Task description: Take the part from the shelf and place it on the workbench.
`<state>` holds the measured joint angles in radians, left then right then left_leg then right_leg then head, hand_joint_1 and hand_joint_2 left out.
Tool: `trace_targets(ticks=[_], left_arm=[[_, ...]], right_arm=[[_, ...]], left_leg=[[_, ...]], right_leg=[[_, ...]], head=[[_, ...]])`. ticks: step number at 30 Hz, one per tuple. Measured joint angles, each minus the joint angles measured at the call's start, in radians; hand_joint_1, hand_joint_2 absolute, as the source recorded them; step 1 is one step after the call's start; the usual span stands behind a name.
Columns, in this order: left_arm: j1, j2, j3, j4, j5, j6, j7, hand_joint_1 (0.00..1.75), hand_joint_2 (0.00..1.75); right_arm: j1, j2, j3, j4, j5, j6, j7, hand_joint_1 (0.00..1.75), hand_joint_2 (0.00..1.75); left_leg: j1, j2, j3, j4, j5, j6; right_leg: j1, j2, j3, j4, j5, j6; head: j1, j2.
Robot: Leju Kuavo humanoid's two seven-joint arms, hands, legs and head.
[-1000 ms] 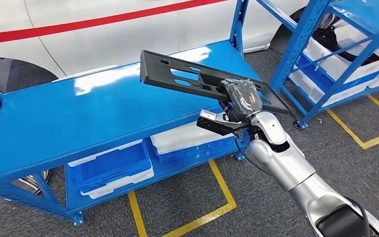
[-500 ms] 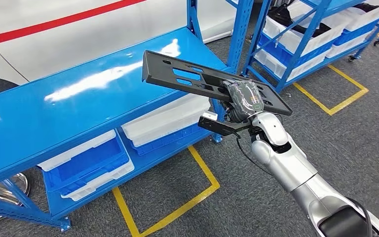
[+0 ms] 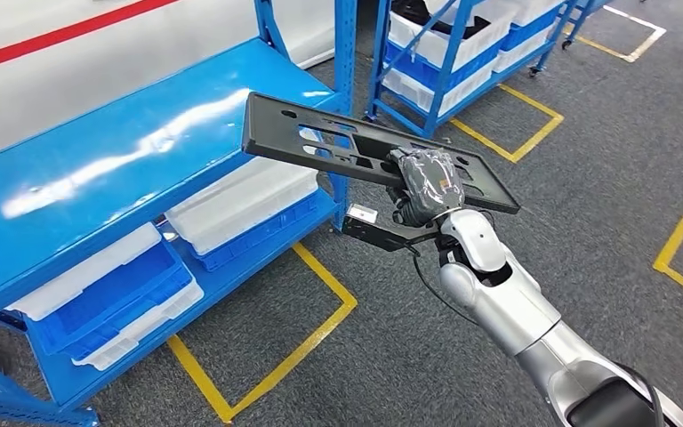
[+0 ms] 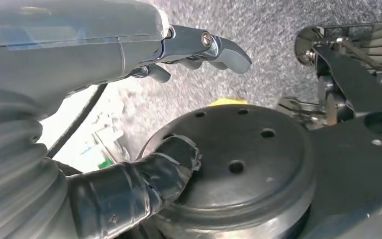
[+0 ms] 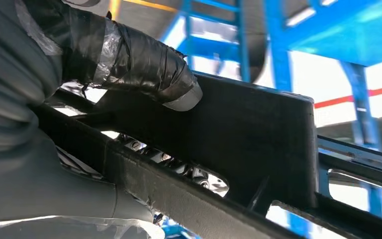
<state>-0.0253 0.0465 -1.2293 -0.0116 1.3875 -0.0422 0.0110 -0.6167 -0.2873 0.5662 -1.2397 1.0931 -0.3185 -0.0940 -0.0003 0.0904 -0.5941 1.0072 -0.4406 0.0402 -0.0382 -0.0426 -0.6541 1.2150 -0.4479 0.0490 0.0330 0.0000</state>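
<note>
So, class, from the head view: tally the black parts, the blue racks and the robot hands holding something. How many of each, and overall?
Black part: 1
Blue racks: 2, the shelf and the one beside it
Right hand, gripping the part: 1
Total: 4

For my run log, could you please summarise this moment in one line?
right hand: holds black part | part: in air, beside blue shelf | left hand: holds nothing

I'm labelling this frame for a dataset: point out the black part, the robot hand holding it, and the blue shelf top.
black part (image 3: 320,142), head view, on its flat slotted face.
right robot hand (image 3: 429,181), head view, on the taped back of the hand.
blue shelf top (image 3: 98,169), head view, on its bare glossy surface.
</note>
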Motion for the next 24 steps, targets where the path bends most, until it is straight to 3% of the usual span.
trace_targets(ticks=[2, 3, 5, 6, 7, 9, 10, 11, 12, 13, 15, 17, 19, 20, 22, 24], left_arm=[[0.000, 0.005, -0.011, -0.002, -0.004, 0.000, -0.004, 0.00, 1.75], [0.001, 0.007, -0.016, -0.003, -0.005, 0.001, -0.007, 0.00, 1.75], [0.002, 0.007, -0.026, -0.004, -0.007, 0.004, -0.012, 0.00, 1.75], [0.002, 0.007, -0.031, -0.005, -0.008, 0.006, -0.014, 0.00, 1.75], [0.004, 0.007, -0.036, -0.005, -0.010, 0.006, -0.015, 0.00, 1.75], [0.007, 0.007, -0.046, -0.006, -0.022, 0.009, -0.021, 0.00, 1.75], [0.009, 0.007, -0.052, -0.006, -0.031, 0.010, -0.024, 0.00, 1.75], [0.009, 0.006, -0.059, -0.006, -0.040, 0.012, -0.028, 0.00, 1.75], [0.008, 0.006, -0.066, -0.006, -0.049, 0.013, -0.030, 0.00, 1.75], [0.008, 0.006, -0.072, -0.007, -0.055, 0.015, -0.032, 0.00, 1.75], [0.007, 0.006, -0.086, -0.007, -0.069, 0.019, -0.034, 0.00, 1.75], [0.006, 0.005, -0.099, -0.007, -0.082, 0.025, -0.036, 0.00, 1.75], [0.004, 0.002, -0.110, -0.007, -0.090, 0.029, -0.037, 0.00, 1.75], [0.002, -0.001, -0.115, -0.007, -0.093, 0.030, -0.041, 0.00, 1.75], [0.001, -0.006, -0.121, -0.007, -0.097, 0.030, -0.056, 0.00, 1.75], [0.005, -0.010, -0.125, -0.008, -0.097, 0.029, -0.076, 0.00, 1.75]], right_arm=[[0.007, -0.003, 0.001, -0.021, 0.001, 0.001, 0.009, 1.75, 1.75], [0.014, -0.008, 0.001, -0.031, 0.001, 0.000, 0.011, 1.75, 1.75], [0.034, -0.022, 0.001, -0.047, 0.000, 0.000, 0.012, 1.75, 1.75], [0.043, -0.028, 0.001, -0.052, 0.000, 0.000, 0.012, 1.75, 1.75], [0.050, -0.033, 0.000, -0.057, -0.001, 0.000, 0.013, 1.75, 1.75], [0.066, -0.038, -0.004, -0.072, -0.001, 0.000, 0.017, 1.75, 1.75], [0.077, -0.041, -0.009, -0.081, -0.001, -0.001, 0.019, 1.75, 1.75], [0.091, -0.046, -0.014, -0.091, -0.001, -0.001, 0.020, 1.75, 1.75], [0.105, -0.052, -0.020, -0.100, -0.002, -0.001, 0.021, 1.75, 1.75], [0.117, -0.058, -0.025, -0.108, -0.002, -0.001, 0.021, 1.75, 1.75], [0.136, -0.069, -0.037, -0.126, -0.003, 0.002, 0.022, 1.75, 1.75], [0.152, -0.078, -0.049, -0.145, -0.004, 0.006, 0.022, 1.75, 1.75], [0.168, -0.089, -0.060, -0.159, -0.002, 0.010, 0.022, 1.75, 1.75], [0.177, -0.095, -0.064, -0.165, -0.001, 0.011, 0.022, 1.75, 1.75], [0.191, -0.105, -0.073, -0.174, 0.002, 0.013, 0.022, 1.75, 1.75], [0.201, -0.113, -0.082, -0.183, 0.003, 0.014, 0.024, 1.75, 1.75]], left_leg=[[-0.003, 0.019, -0.019, 0.023, 0.004, -0.012], [-0.002, 0.029, -0.023, 0.028, 0.009, -0.019], [0.005, 0.031, -0.029, 0.032, 0.010, -0.035], [0.009, 0.010, -0.036, 0.044, -0.010, -0.043], [0.011, -0.020, -0.047, 0.073, -0.049, -0.048], [0.012, -0.072, -0.075, 0.184, -0.150, -0.050], [0.011, -0.081, -0.084, 0.245, -0.182, -0.048], [0.010, -0.084, -0.084, 0.287, -0.189, -0.043], [0.008, -0.086, -0.068, 0.295, -0.173, -0.036], [0.005, -0.092, -0.037, 0.267, -0.144, -0.027], [-0.004, -0.130, 0.067, 0.129, -0.107, -0.004], [-0.010, -0.162, 0.142, 0.010, -0.114, 0.006], [-0.011, -0.154, 0.152, -0.028, -0.109, 0.008], [-0.010, -0.143, 0.148, -0.037, -0.096, 0.012], [-0.006, -0.116, 0.139, -0.058, -0.070, 0.020], [-0.007, -0.088, 0.121, -0.062, -0.049, 0.024]], right_leg=[[0.006, -0.034, 0.090, -0.125, -0.052, -0.013], [0.012, -0.035, 0.105, -0.157, -0.069, -0.024], [0.017, -0.020, 0.093, -0.168, -0.059, -0.051], [0.018, -0.011, 0.084, -0.170, -0.048, -0.061], [0.017, -0.001, 0.072, -0.172, -0.035, -0.071], [0.020, 0.024, 0.043, -0.172, -0.009, -0.081], [0.024, 0.038, 0.027, -0.172, 0.003, -0.083], [0.027, 0.052, 0.013, -0.171, 0.015, -0.084], [0.031, 0.066, -0.002, -0.169, 0.027, -0.084], [0.033, 0.079, -0.015, -0.168, 0.038, -0.083], [0.034, 0.105, -0.038, -0.166, 0.061, -0.080], [0.032, 0.126, -0.048, -0.171, 0.085, -0.071], [0.031, 0.148, -0.049, -0.187, 0.110, -0.057], [0.031, 0.146, -0.052, -0.192, 0.114, -0.051], [0.034, 0.110, -0.066, -0.161, 0.064, -0.044], [0.028, 0.065, -0.092, -0.059, -0.038, -0.037]], head=[[-0.001, 0.000], [-0.001, 0.000], [-0.002, 0.000], [-0.002, 0.000], [-0.002, 0.000], [-0.002, 0.000], [-0.002, 0.000], [-0.002, 0.000], [-0.002, 0.000], [-0.002, 0.000], [-0.002, 0.000], [-0.002, 0.000], [-0.002, 0.000], [-0.002, 0.000], [0.000, 0.000], [0.001, 0.000]])
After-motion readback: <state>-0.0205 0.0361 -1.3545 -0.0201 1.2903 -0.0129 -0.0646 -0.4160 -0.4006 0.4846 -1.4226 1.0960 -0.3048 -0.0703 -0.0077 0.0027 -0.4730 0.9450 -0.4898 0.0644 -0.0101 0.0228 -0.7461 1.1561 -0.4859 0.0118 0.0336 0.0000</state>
